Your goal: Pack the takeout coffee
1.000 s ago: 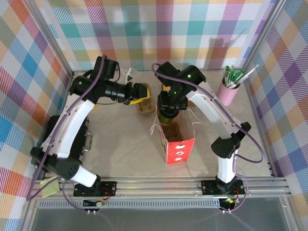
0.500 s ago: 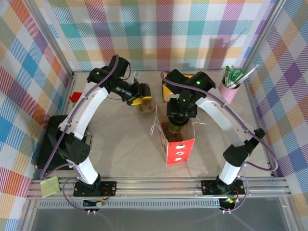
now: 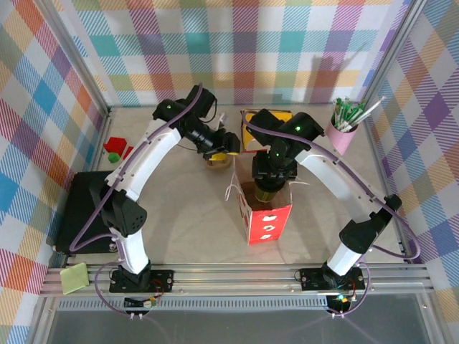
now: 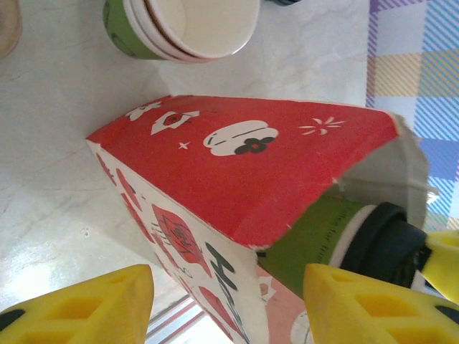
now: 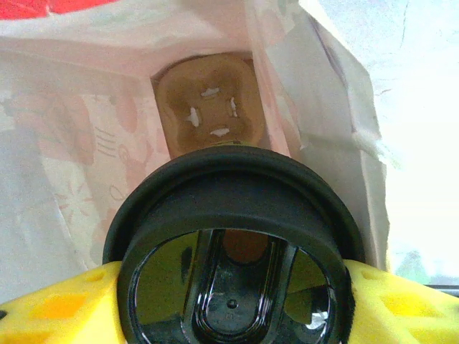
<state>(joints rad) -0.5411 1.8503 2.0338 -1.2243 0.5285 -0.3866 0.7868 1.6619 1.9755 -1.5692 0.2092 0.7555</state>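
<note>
As the left wrist camera shows it, left gripper (image 3: 228,143): jaws spread wide, the yellow fingers (image 4: 86,308) far apart, holding and touching nothing.
Below the left jaws: a stack of nested paper cups (image 3: 215,159) stands on the table (image 3: 179,215), green outside and cream inside.
Ahead of the left jaws: the red paper bag (image 4: 244,179) with white drawings, its open mouth towards the right gripper; it stands between the two grippers.
Takeout coffee cup (image 4: 326,233): green body, white band and black lid (image 5: 229,193); the lower part is inside the mouth of the bag, the lidded top is outside it.
Right gripper (image 3: 272,170): jaws closed on the top of the cup, one yellow finger (image 5: 57,304) pressed on each side of the lid.
Under the right jaws: the inside of the bag, with a brown cardboard cup carrier (image 5: 208,104) on its floor.
Right of the right jaws: a pink holder (image 3: 338,140) with green sticks, well apart, near the wall.
</note>
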